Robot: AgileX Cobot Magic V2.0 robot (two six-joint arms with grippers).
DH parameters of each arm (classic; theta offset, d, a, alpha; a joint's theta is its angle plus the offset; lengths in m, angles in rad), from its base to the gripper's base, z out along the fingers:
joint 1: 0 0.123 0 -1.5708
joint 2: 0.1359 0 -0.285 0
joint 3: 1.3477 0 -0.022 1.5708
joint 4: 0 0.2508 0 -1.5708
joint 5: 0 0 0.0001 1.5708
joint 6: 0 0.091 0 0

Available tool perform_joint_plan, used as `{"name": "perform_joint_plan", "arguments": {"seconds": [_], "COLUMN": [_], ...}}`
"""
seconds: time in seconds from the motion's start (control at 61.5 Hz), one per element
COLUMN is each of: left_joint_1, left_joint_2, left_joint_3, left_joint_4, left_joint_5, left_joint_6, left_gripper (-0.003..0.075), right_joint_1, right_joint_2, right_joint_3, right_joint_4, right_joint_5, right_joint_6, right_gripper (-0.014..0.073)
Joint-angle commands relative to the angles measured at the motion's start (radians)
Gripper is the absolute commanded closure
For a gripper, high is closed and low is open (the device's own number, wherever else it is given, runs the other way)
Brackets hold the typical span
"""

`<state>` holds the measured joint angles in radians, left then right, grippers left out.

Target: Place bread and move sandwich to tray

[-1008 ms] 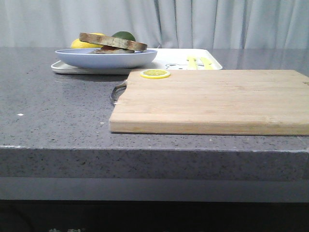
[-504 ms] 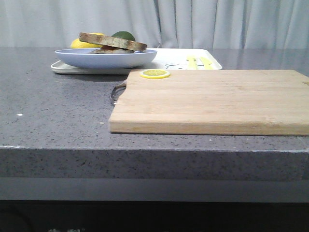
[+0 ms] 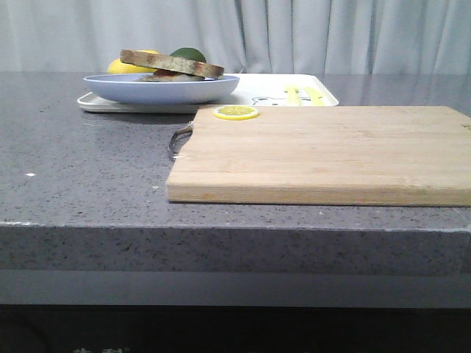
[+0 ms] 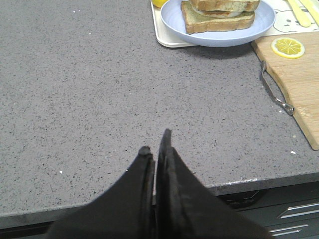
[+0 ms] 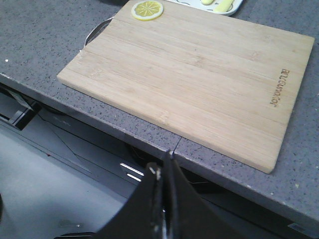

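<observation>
The sandwich (image 3: 173, 66), brown-crusted slices stacked with a white egg layer between, lies on a pale blue plate (image 3: 162, 90) that stands on the white tray (image 3: 257, 82) at the back left. It also shows in the left wrist view (image 4: 217, 17), with the bare bread slice (image 4: 224, 4) as its top layer. My left gripper (image 4: 155, 144) is shut and empty over the bare counter near the front edge, far from the plate. My right gripper (image 5: 162, 162) is shut and empty, off the counter's front edge. Neither gripper shows in the front view.
A wooden cutting board (image 3: 324, 151) with a metal handle lies in front of the tray, a yellow lemon slice (image 3: 236, 112) on its far left corner. Yellow and green fruit (image 3: 189, 54) sit behind the plate. The grey counter (image 4: 89, 89) stretches left of the board.
</observation>
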<state>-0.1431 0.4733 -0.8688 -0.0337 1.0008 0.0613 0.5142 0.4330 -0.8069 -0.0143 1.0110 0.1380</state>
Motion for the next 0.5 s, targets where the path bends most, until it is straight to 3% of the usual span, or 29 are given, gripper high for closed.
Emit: {"name": "perform_joint_plan", "arguments": {"seconds": [0.0,0.488], "left_joint_1": [-0.007,-0.007], "left_joint_2": [0.007,0.007], "left_joint_3": [-0.022,-0.022], "left_joint_4": [-0.030,-0.030], "left_joint_5": [-0.062,-0.068], "left_joint_6": [-0.011,-0.011], "left_gripper": [0.0741,0.0741], "right_joint_1": [-0.005,-0.005], "right_joint_2": [0.004,0.004], "right_joint_3": [-0.021,-0.021], "right_joint_4": [-0.004,-0.004], "right_joint_5": [-0.060,-0.060], "right_joint_6": [-0.004,-0.004], "right_gripper": [0.0662,0.0662]}}
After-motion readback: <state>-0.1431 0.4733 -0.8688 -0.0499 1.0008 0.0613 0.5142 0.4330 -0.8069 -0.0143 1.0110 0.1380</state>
